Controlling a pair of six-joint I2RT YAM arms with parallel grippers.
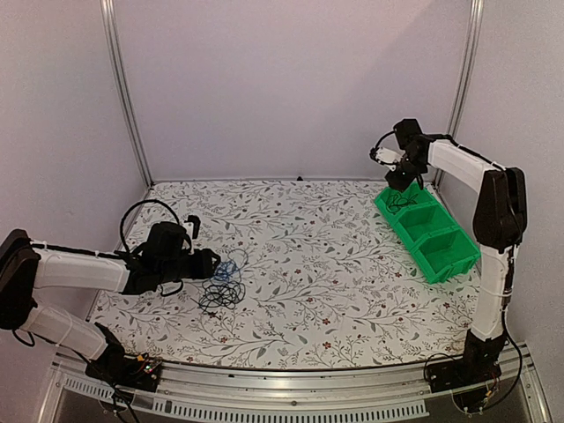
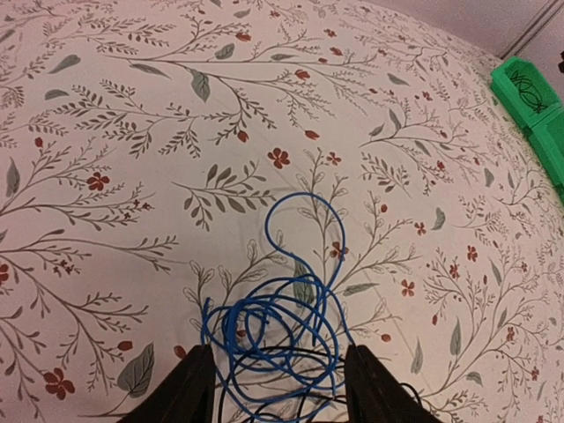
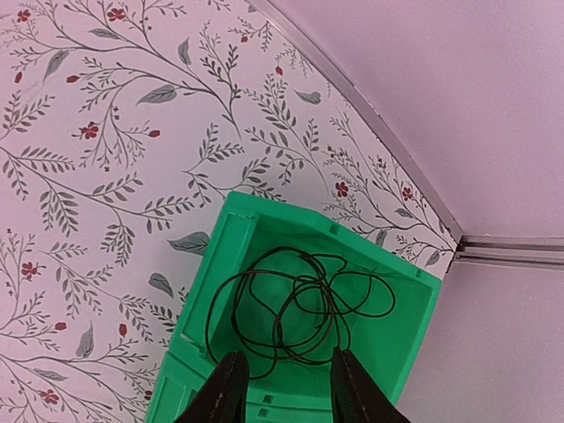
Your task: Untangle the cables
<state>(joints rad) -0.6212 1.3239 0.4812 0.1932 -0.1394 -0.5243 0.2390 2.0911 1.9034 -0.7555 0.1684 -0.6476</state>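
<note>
A blue cable (image 2: 284, 310) lies coiled on the floral table, tangled with thin black cables (image 1: 220, 293) beside it. In the top view the blue cable (image 1: 226, 270) sits just right of my left gripper (image 1: 210, 263). My left gripper (image 2: 278, 374) is open, its fingers on either side of the blue coil, low over the table. My right gripper (image 3: 282, 383) is open and empty above the far green bin (image 3: 401, 348). A loose black cable (image 3: 300, 308) lies coiled inside that bin. In the top view my right gripper (image 1: 398, 181) hovers over the bin row.
Three green bins (image 1: 427, 231) stand in a row at the table's right side. The floral table cloth (image 1: 308, 264) covers the table. Metal frame posts (image 1: 123, 88) and white walls ring the table. A small black piece is part of the left arm.
</note>
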